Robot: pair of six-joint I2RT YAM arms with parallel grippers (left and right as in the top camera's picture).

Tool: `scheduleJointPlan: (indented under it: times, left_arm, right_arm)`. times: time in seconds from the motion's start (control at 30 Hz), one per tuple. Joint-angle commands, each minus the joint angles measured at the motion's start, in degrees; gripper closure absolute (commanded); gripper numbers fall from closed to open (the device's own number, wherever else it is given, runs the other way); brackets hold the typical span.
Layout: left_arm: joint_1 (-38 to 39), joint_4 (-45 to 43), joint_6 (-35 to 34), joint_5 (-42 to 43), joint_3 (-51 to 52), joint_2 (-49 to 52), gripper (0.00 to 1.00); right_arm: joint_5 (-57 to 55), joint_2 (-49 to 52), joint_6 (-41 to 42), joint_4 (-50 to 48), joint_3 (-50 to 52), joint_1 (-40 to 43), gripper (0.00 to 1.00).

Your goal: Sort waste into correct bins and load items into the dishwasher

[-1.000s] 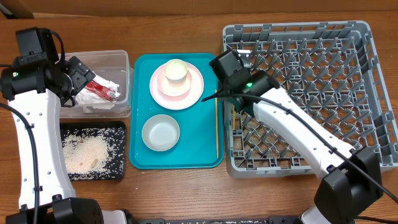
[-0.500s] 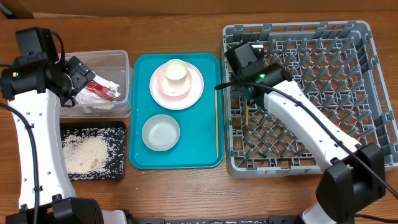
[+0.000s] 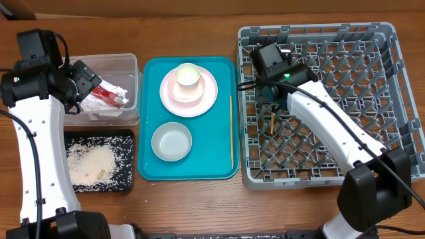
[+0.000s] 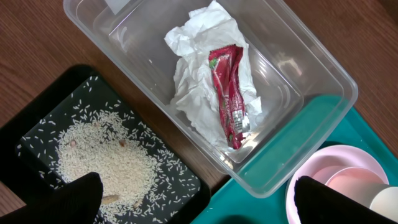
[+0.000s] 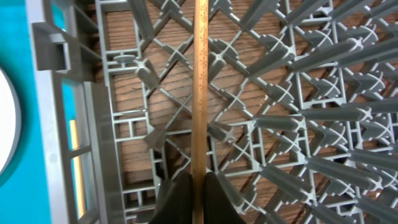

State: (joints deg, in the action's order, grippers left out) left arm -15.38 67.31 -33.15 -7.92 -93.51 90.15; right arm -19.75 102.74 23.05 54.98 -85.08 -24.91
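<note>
Left claw (image 4: 208,202): fingers apart, above clear tub (image 3: 131,66).
Clear tub: holds crumpled napkin (image 4: 193,81) and red sauce packet (image 4: 230,93).
Black tray (image 3: 131,159): holds rice (image 3: 89,162).
Teal tray (image 3: 212,146): pink plate (image 3: 209,93), cream cup (image 3: 188,74), grey-green bowl (image 3: 172,141), loose chopstick (image 3: 231,133) at right edge.
Right claw (image 5: 198,186): clamped on second chopstick (image 5: 199,93), over dish rack (image 3: 315,30), left side.

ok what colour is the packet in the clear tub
The packet is red, clearest in the left wrist view.
</note>
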Motion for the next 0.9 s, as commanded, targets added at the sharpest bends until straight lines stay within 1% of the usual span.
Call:
scheduleJointPlan:
  times: [0.0, 0.3, 0.4, 0.47, 0.87]
  left_arm:
    - [-0.02, -0.04, -1.16, 0.46, -1.09, 0.17, 0.00]
    - [-0.02, -0.04, -1.16, 0.46, -1.09, 0.17, 0.00]
    - [-0.02, -0.04, -1.16, 0.46, -1.09, 0.17, 0.00]
    - [-0.02, -0.04, -1.16, 0.46, -1.09, 0.17, 0.00]
    - [-0.02, -0.04, -1.16, 0.46, -1.09, 0.17, 0.00]
  right_arm:
    - [-0.09, 0.15, -2.71, -0.04, -0.37, 0.28, 0.96]
    - [-0.13, 0.15, -3.63, 0.48, -0.37, 0.28, 0.95]
    - [-0.13, 0.15, -3.63, 0.52, -0.37, 0.28, 0.92]
    - [-0.13, 0.15, -3.63, 0.66, -0.37, 0.28, 0.91]
    - [-0.13, 0.15, -5.75, 0.70, -0.37, 0.28, 0.91]
